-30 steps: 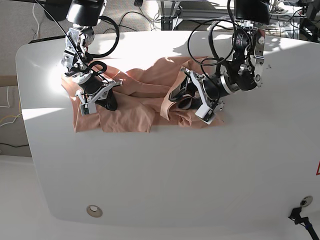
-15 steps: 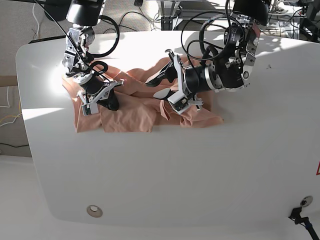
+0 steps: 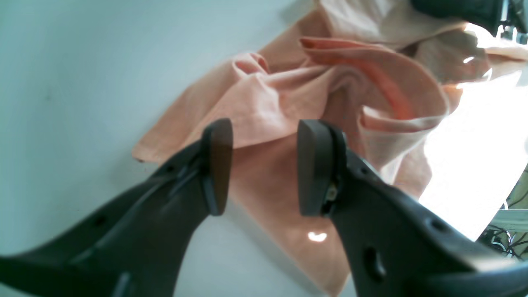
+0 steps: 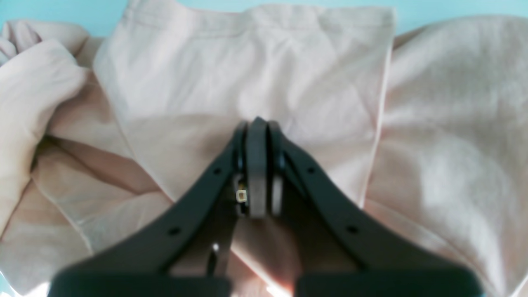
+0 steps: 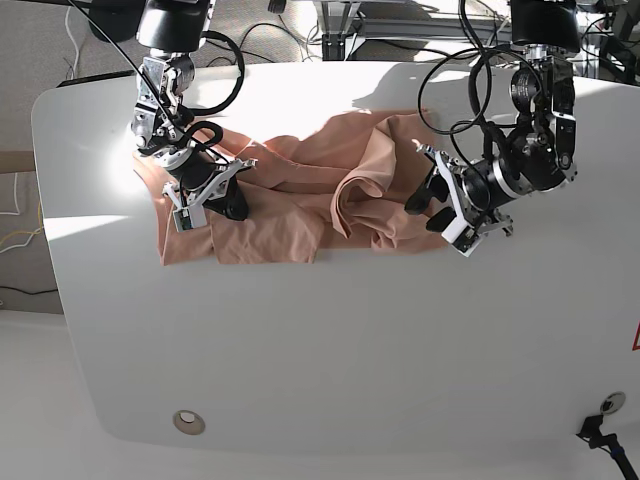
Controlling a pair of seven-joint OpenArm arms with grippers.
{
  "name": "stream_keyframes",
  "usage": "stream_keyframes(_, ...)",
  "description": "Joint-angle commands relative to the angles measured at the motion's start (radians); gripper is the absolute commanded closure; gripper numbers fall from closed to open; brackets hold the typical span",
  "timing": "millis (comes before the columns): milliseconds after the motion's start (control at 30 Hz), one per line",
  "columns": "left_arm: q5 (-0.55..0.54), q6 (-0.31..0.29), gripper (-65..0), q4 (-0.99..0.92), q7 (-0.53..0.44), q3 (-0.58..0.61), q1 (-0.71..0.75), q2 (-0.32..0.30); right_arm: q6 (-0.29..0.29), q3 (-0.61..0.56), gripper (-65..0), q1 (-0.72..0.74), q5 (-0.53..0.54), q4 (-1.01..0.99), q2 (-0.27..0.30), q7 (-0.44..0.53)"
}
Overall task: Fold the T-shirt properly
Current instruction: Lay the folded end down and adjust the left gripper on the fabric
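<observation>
The salmon-pink T-shirt [image 5: 290, 200] lies crumpled on the white table [image 5: 350, 340], with a flat panel at the left and bunched folds at the right. My right gripper [image 5: 230, 208] is shut and its tip presses on the flat left part. In the right wrist view the jaws [image 4: 258, 165] meet over smooth cloth [image 4: 247, 74], and I cannot tell whether fabric is pinched. My left gripper [image 5: 428, 208] hangs open beside the shirt's right edge. In the left wrist view its gap [image 3: 266, 165] shows the folded cloth [image 3: 288, 90] beyond, with nothing held.
A round metal fitting [image 5: 187, 422] sits in the table near its front left corner. Cables [image 5: 250, 40] and equipment lie beyond the far edge. A black plug [image 5: 600, 435] hangs off the front right.
My left gripper has swung from over the shirt's middle out to its right edge, still open. The right-hand folds shifted and the whole shirt slid slightly right. The right gripper stayed shut.
</observation>
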Motion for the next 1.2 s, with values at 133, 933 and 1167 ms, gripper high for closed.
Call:
stream_keyframes(133,-0.016,-0.003,-24.1,-0.101,-0.04,0.064,-0.016,-0.003,0.001,0.001,0.0,-0.001,-0.03,0.002,0.005,-0.045)
stream_keyframes(933,-0.002,-0.003,-23.9,-0.026,-0.103,0.078,0.0,0.013,0.001,-0.001,0.0,-0.001,-0.03,0.004,0.004,-0.045)
stream_keyframes(1167,0.079,-0.003,-26.4,-0.172,-0.103,0.006,-0.016,0.0,0.001,-0.002,0.0,-0.001,-0.03,0.002,0.002,-0.045)
